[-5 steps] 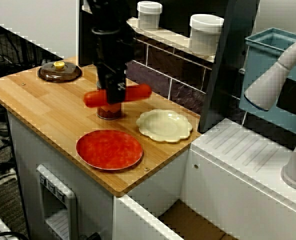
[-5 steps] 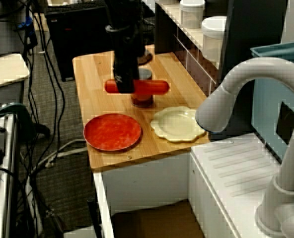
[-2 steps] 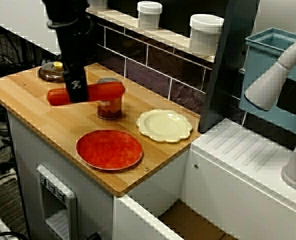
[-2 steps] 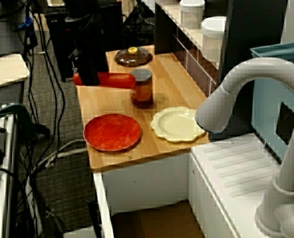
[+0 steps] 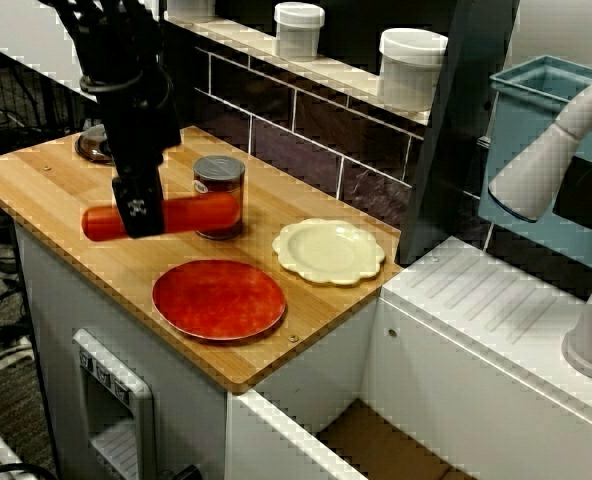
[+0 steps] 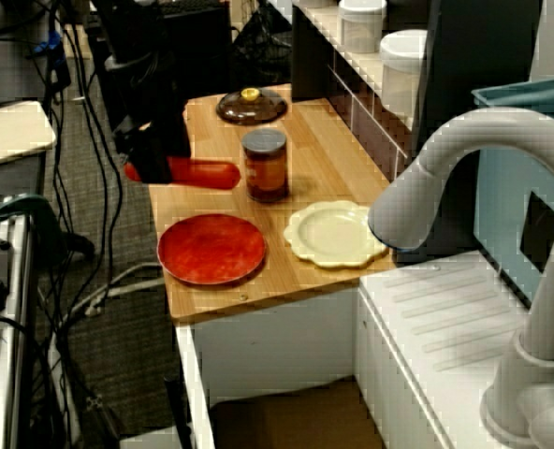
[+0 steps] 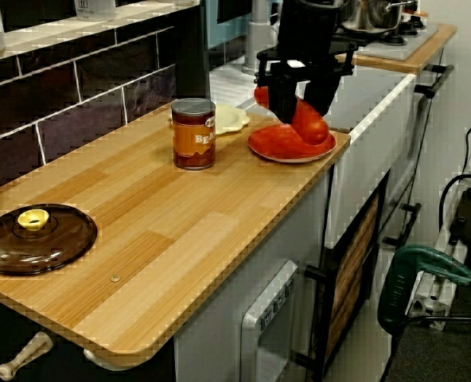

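Nearest, a red plate (image 5: 219,298) lies at lower centre of the front view. Just behind it, left of centre, the gripper (image 5: 141,212) is clamped around a red sausage (image 5: 201,211), held level over the wooden counter (image 5: 66,190), just beside a can (image 5: 219,178). Farther back, at upper left, sits a brown lid (image 5: 89,147).

Blurred white lettering on the brown can (image 7: 193,134), beginning "B", otherwise illegible.

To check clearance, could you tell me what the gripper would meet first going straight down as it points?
Probably the wooden countertop near the red plate; the red sausage in the gripper would touch first. Depth is unclear.
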Controlling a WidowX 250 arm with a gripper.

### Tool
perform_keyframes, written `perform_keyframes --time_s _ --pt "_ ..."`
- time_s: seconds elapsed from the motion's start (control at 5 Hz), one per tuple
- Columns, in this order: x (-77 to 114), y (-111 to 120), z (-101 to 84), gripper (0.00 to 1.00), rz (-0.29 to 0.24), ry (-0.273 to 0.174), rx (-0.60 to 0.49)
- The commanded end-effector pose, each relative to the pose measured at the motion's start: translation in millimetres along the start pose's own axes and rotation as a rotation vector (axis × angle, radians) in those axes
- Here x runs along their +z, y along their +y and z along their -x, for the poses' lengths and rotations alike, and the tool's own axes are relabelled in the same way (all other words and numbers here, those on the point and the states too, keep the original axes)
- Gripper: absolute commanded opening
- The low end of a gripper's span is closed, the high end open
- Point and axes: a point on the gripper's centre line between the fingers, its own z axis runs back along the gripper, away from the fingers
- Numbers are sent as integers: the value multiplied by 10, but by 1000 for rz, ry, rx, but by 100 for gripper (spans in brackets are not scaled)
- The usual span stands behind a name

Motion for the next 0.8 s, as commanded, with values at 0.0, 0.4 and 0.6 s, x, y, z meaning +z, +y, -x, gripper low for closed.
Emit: perform_keyframes --time_s 0.0,0.4,0.6 --pt "19 -162 -148 0 -39 -29 -30" --pt "-235 -328 -321 0 -79 3 -58" --pt "-328 -383 -328 0 -85 20 -70"
